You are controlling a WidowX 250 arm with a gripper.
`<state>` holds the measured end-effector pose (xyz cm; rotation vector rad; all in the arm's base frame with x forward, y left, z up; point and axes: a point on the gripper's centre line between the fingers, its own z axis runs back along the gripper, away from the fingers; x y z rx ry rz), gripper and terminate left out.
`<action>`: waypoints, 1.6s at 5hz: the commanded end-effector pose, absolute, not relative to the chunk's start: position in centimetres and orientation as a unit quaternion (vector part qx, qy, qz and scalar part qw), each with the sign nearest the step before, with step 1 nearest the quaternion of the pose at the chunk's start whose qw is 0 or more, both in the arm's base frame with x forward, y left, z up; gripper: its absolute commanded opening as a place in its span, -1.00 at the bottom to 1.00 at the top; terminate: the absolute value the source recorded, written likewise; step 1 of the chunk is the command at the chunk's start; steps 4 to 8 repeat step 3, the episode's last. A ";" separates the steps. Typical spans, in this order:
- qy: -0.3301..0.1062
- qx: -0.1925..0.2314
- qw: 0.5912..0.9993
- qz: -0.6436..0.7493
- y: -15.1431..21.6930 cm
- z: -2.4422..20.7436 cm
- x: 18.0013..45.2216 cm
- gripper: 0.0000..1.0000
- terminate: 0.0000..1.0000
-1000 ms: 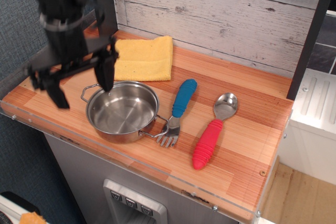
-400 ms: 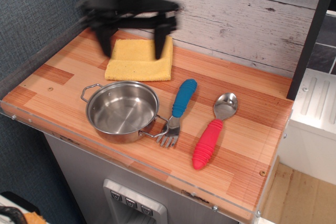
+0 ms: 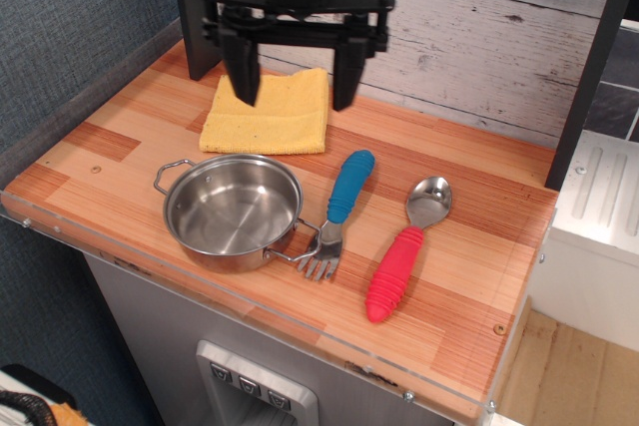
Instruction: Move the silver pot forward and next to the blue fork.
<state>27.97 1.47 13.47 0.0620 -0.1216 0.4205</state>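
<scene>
The gripper (image 3: 296, 77) hangs at twelve o'clock, fingers (image 3: 243, 75) spread wide, holding nothing. The pot (image 3: 233, 211) sits between eight and nine o'clock, its handle touching the fork (image 3: 337, 211).

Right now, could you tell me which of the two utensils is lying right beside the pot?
The blue fork: its tines sit against the silver pot's right handle, while the red-handled spoon lies farther right, apart from it.

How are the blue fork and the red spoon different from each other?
The blue fork has a blue ribbed handle and short tines; the red spoon has a red ribbed handle and a round bowl. The fork's tines point toward the counter's front edge, touching the silver pot's handle; the spoon's bowl points toward the wall, touching nothing. Both lie flat, roughly parallel.
</scene>
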 end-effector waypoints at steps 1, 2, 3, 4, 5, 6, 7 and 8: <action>-0.081 0.036 0.986 0.144 -2.9 14.5 26.9 1.00 -1.00; -0.081 0.036 0.986 0.144 -2.9 14.5 26.9 1.00 -1.00; -0.081 0.036 0.986 0.144 -2.9 14.5 26.9 1.00 1.00; -0.081 0.036 0.986 0.144 -2.9 14.5 26.9 1.00 1.00; -0.081 0.036 0.986 0.144 -2.9 14.5 26.9 1.00 1.00; -0.081 0.036 0.986 0.144 -2.9 14.5 26.9 1.00 1.00; -0.081 0.036 0.986 0.144 -2.9 14.5 26.9 1.00 1.00; -0.081 0.036 0.986 0.144 -2.9 14.5 26.9 1.00 1.00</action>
